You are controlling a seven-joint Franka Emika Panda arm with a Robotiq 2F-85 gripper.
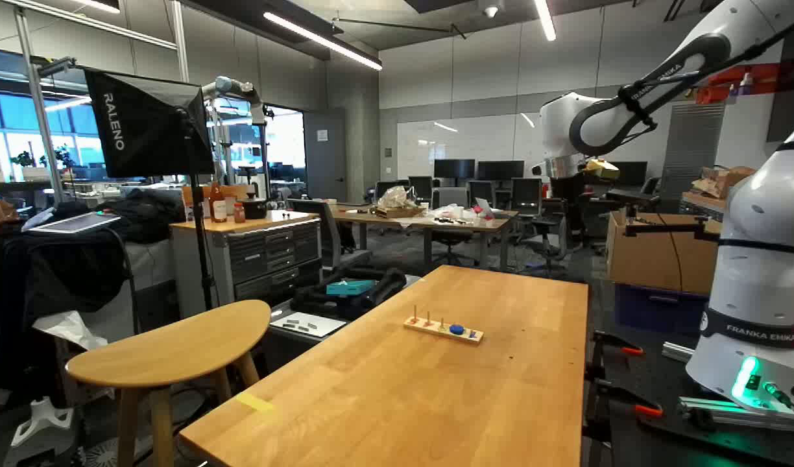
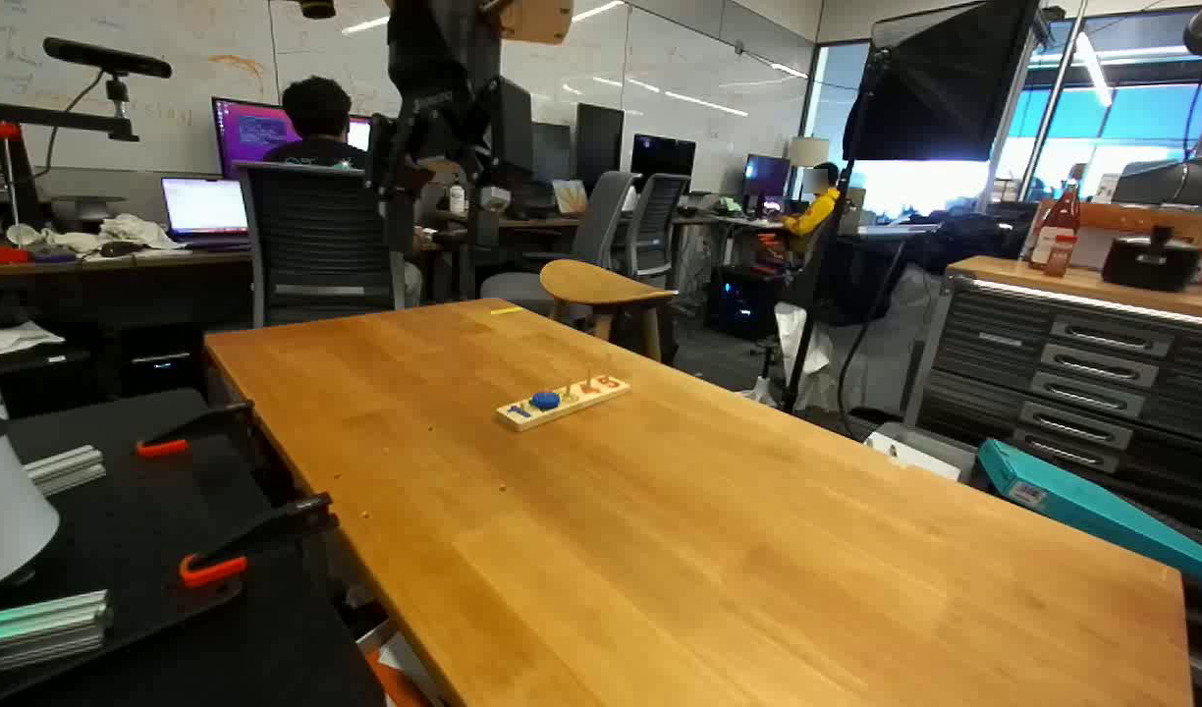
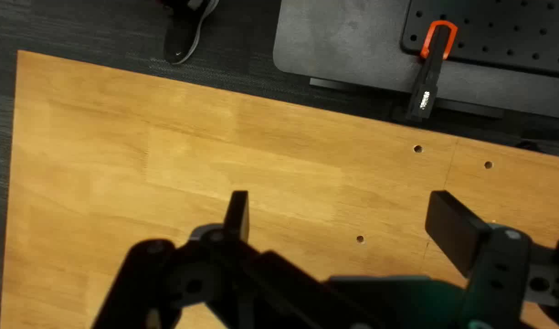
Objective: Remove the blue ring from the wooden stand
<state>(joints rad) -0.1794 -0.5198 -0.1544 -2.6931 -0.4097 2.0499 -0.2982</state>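
Plainly, gripper (image 3: 339, 205) spread wide (well apart from blue ring (image 1: 457, 329)).

We saw a workroom with grey walls (image 1: 429, 71), a whiteboard (image 1: 481, 144), ceiling strip lights (image 1: 322, 41) and bright windows (image 1: 4, 104). In both exterior views, a long wooden desk (image 1: 371, 402) stood near a wooden stool (image 1: 170, 344), with a drawer cabinet (image 1: 274, 250) and office chairs (image 2: 321, 236) beyond. In the wrist view, we found dark carpet (image 3: 97, 27) past the desk's edge.

One wooden stand (image 2: 574, 405), one blue ring (image 1: 457, 329), one pincer (image 3: 341, 205) – two fingers (image 3: 457, 233), two clamps (image 2: 267, 535)
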